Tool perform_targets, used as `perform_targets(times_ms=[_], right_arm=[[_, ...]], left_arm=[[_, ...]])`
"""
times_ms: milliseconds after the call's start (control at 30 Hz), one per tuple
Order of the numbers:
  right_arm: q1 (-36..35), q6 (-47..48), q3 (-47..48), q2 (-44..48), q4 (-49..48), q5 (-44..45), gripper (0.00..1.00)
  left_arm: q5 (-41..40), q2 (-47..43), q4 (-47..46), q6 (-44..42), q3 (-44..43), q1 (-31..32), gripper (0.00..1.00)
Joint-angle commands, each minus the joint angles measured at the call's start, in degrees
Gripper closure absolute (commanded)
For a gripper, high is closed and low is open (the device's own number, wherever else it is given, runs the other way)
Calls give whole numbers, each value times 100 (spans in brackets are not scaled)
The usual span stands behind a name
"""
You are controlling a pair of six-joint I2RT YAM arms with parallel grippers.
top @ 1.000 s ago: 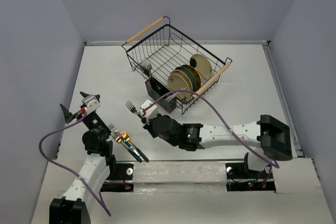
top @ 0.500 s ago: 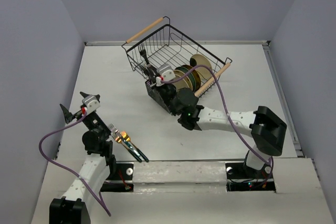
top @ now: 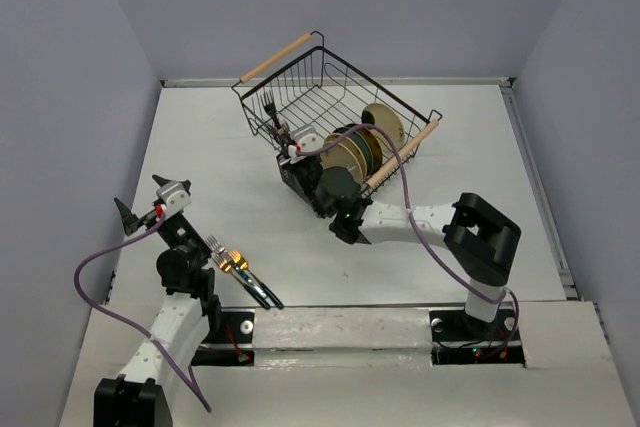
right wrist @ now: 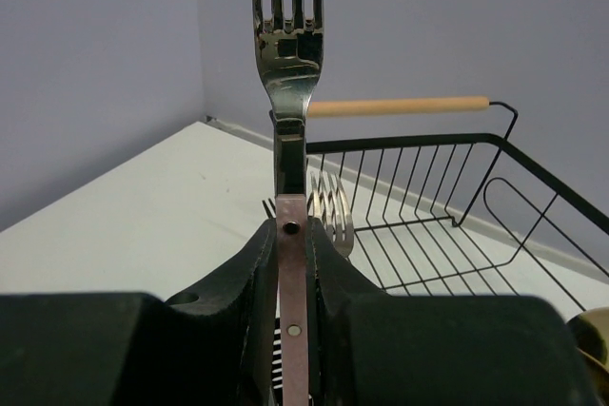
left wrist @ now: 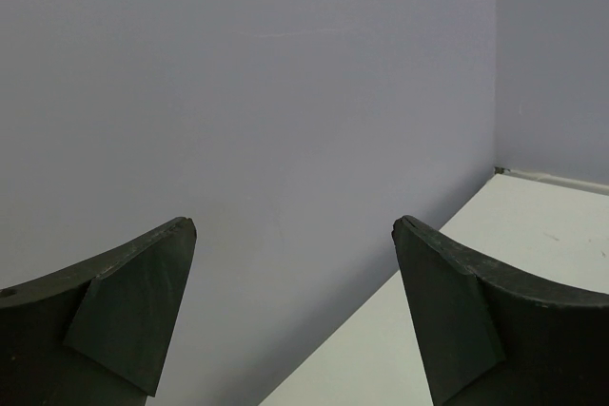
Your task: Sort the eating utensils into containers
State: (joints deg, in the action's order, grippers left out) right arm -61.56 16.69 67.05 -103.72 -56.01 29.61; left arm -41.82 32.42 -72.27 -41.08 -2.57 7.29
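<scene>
My right gripper is shut on a fork with a silver head and a pinkish riveted handle. It holds the fork upright over the small black slotted caddy, which stands against the wire basket and is mostly hidden by the arm. In the right wrist view the fork rises between my fingers, and another silver fork stands just behind it. Several forks, gold-headed with dark and teal handles, lie on the table near the left arm. My left gripper is open and empty, raised and facing the left wall.
The big black wire basket with wooden handles stands at the back centre and holds several round plates. A purple cable loops over the right arm. The table's left wall is close to the left gripper.
My right arm has swung from the middle of the table back to the caddy, carrying the fork, and has turned it upright. The left arm and the forks on the table have not moved.
</scene>
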Motion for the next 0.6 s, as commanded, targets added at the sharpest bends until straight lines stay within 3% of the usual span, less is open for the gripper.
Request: perform_targets(times_ms=[0, 567], right_arm=[[56, -87, 274, -209, -595, 186, 100], [329, -658, 168, -807, -411, 458, 100]], left_arm=[[-10, -52, -604, 30, 1004, -26, 1], [-10, -96, -595, 30, 1013, -35, 1]])
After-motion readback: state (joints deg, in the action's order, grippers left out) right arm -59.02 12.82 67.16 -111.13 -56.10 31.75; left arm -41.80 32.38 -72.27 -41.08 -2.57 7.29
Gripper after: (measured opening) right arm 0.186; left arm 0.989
